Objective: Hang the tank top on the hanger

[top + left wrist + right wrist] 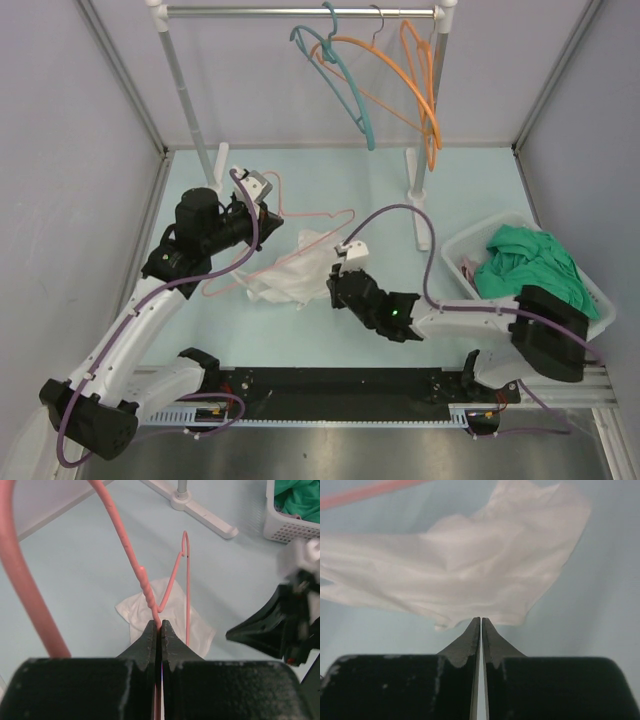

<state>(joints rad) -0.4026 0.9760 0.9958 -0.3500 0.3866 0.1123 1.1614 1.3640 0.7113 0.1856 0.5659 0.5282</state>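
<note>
Nearest the bases, the right gripper (pixel 481 620) sits low over the table (pixel 470 190), jaws drawn together w/ only a hairline slit btwn them. Its tips hover above the table near the near hem of the tank top (pixel 290 268); the wrist cam shows no cloth caught. The tank top lies crumpled on the table approx mid-scene, btwn the two grippers, white and thin, one edge spread toward the right gripper. The hanger (pixel 187 590), pale pink, lies partly over the tank top: its long lower bar crosses the fabric's far-left side and its pointed shoulder end reaches past the cloth to the right. Further back and left, the left gripper (pixel 159 624) is clamped tight on the hanger's wire just below the twisted neck, hook curving up beside the fingers. Off to the right, well apart from the tank top, a white basket (pixel 480 229) holds a green garment (pixel 530 262). At the far end stands a white rack (pixel 300 12), its foot resting on the table, w/ a teal hanger (pixel 366 132) and orange hangers (pixel 433 130) hung on the rail.
</note>
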